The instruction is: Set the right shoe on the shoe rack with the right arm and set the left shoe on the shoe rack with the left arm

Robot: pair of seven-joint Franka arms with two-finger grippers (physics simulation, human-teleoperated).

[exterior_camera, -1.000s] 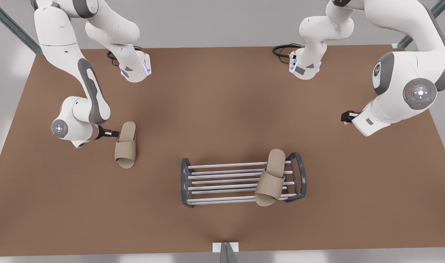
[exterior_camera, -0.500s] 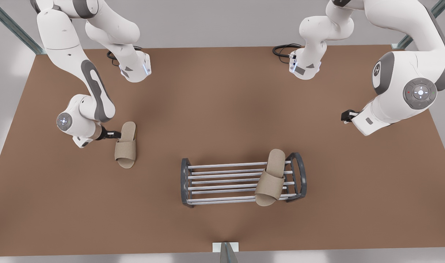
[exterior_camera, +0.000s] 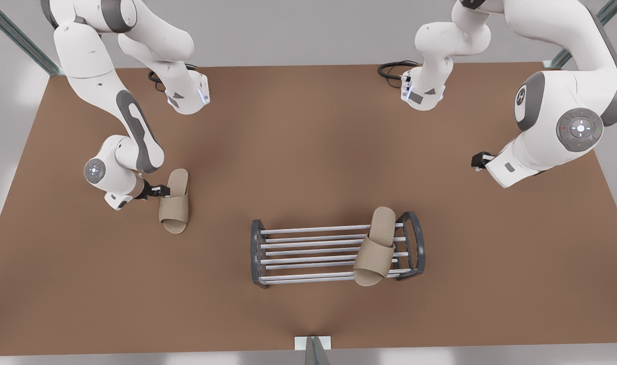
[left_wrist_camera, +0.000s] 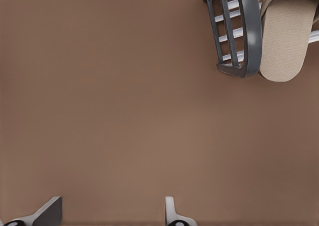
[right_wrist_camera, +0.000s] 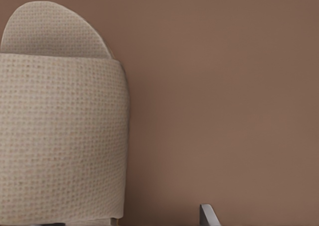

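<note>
While the left gripper [exterior_camera: 474, 161] hangs with jaws spread over bare table [exterior_camera: 308, 152] at right of frame, one slipper [exterior_camera: 375, 247] lies across the shoe rack [exterior_camera: 334, 249] at lower centre, and the right gripper [exterior_camera: 162, 191], jaws spread, touches the other slipper [exterior_camera: 175, 203] at left.

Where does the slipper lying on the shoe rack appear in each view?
Front view: the slipper on the rack crosses the bars at the shoe rack's front-view right end.
Left wrist view: it lies just right of the rack's dark end frame, the shared landmark.
Right wrist view: here lies the other slipper, on the table.
</note>
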